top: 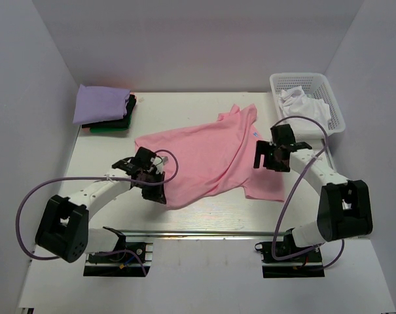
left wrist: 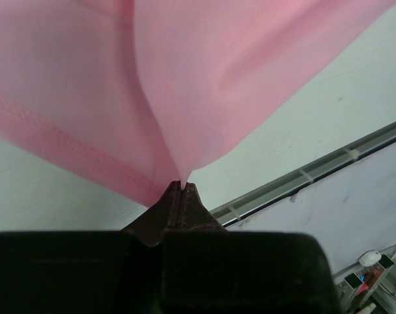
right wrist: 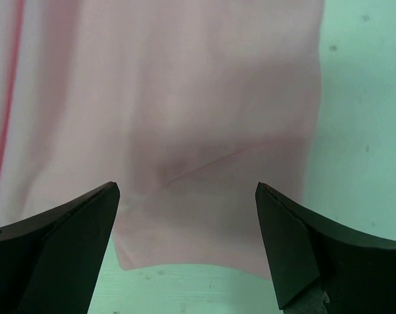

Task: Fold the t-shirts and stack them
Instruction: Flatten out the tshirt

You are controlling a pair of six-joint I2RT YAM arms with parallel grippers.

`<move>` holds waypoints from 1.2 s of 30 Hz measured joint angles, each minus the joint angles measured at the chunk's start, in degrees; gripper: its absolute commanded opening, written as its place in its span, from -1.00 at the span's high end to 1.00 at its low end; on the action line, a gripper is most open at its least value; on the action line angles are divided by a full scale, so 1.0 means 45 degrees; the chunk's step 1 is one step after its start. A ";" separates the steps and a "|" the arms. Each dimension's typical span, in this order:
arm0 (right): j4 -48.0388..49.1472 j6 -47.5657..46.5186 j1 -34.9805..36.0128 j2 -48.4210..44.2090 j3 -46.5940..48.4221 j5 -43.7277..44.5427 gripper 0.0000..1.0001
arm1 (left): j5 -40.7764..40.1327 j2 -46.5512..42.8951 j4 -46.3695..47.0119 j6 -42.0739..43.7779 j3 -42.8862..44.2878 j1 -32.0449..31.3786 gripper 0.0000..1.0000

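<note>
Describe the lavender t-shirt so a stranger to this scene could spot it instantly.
Look to the table's far-left corner, opposite the white basket. Of the folded tees stacked there, the lavender t-shirt is the top layer, the only pale purple piece, over a black tee and a green tee.

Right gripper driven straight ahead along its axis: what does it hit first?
The pink t-shirt: the open right gripper points at its flat cloth near an edge. How far above it is unclear.
</note>
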 measured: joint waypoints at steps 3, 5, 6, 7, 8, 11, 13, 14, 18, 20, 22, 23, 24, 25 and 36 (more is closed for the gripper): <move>-0.0529 0.0442 -0.0340 -0.0510 -0.0481 0.0296 -0.81 | -0.0010 -0.0359 -0.0010 0.0078 0.0500 0.0000 1.00; -0.0899 0.0787 -0.0743 -0.0986 -0.0967 0.0466 -0.81 | -0.0044 -0.0539 -0.0005 0.0092 0.0763 0.0000 1.00; -0.1078 0.0908 -0.0933 -0.1277 -0.1224 0.0549 -0.81 | -0.0063 -0.0607 0.0000 0.0107 0.0845 0.0000 1.00; -0.1229 0.1064 -0.1166 -0.1622 -0.1530 0.0627 -0.81 | -0.0097 -0.0670 -0.0005 0.0131 0.0894 0.0000 1.00; -0.1413 0.1190 -0.1399 -0.1962 -0.1807 0.0641 -0.81 | -0.0121 -0.0724 -0.0010 0.0170 0.0928 0.0000 1.00; -0.1875 0.1515 -0.1904 -0.2535 -0.2370 0.0646 -0.81 | -0.0155 -0.0787 -0.0068 0.0204 0.1010 0.0000 1.00; -0.2001 0.1661 -0.2152 -0.2589 -0.2705 0.0646 -0.81 | -0.0180 -0.0792 -0.0102 0.0233 0.1039 0.0000 1.00; -0.2011 0.1724 -0.2259 -0.2589 -0.2900 0.0641 -0.81 | -0.0189 -0.0792 -0.0136 0.0267 0.1059 0.0000 1.00; -0.2055 0.1851 -0.2657 -0.2560 -0.3536 0.0593 -0.81 | -0.0199 -0.0816 -0.0262 0.0325 0.1103 0.0000 1.00; -0.1865 0.1855 -0.2832 -0.2540 -0.3657 0.0583 -0.78 | -0.0204 -0.0855 -0.0301 0.0335 0.1107 0.0000 1.00; -0.1370 0.1851 -0.2929 -0.2540 -0.3789 0.0500 -0.63 | -0.0209 -0.0933 -0.0330 0.0359 0.1107 0.0000 1.00; -0.1054 0.1836 -0.2953 -0.2555 -0.3881 0.0403 -0.59 | -0.0209 -0.0962 -0.0335 0.0364 0.1107 0.0000 1.00; -0.0792 0.1817 -0.2958 -0.2560 -0.3983 0.0287 -0.54 | -0.0209 -0.0981 -0.0350 0.0364 0.1107 0.0000 1.00; -0.0646 0.1792 -0.2963 -0.2565 -0.4041 0.0282 -0.45 | -0.0209 -0.0986 -0.0359 0.0369 0.1107 0.0000 1.00; 0.0447 0.1797 -0.2973 -0.3055 -0.4721 -0.0136 1.00 | -0.0204 -0.1151 -0.0491 0.0364 0.1316 0.0015 1.00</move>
